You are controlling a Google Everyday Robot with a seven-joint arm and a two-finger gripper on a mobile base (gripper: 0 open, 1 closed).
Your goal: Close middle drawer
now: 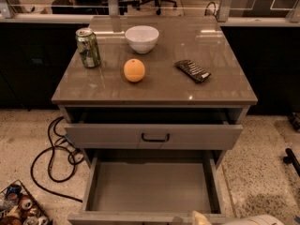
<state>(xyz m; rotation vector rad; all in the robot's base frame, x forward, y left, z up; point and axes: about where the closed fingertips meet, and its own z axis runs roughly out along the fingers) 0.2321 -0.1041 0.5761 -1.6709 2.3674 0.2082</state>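
At the bottom edge of the frame, right of centre, the hand [201, 217] sat just beside the front lip of the middle drawer [150, 186], which stood pulled far out in the lower centre, its grey inside bare. Whether the hand was released or clenched could not be told. Closing it well likely called for a flat, centred push on the front, straight toward the bench [159, 88], so it would not skew.

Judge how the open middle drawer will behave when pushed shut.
The middle drawer looks empty, so probably light to push. Its rigid walls suggest it slides in stiffly, without flexing. The gripper sits at its front edge, right of centre, so the push may skew it slightly.
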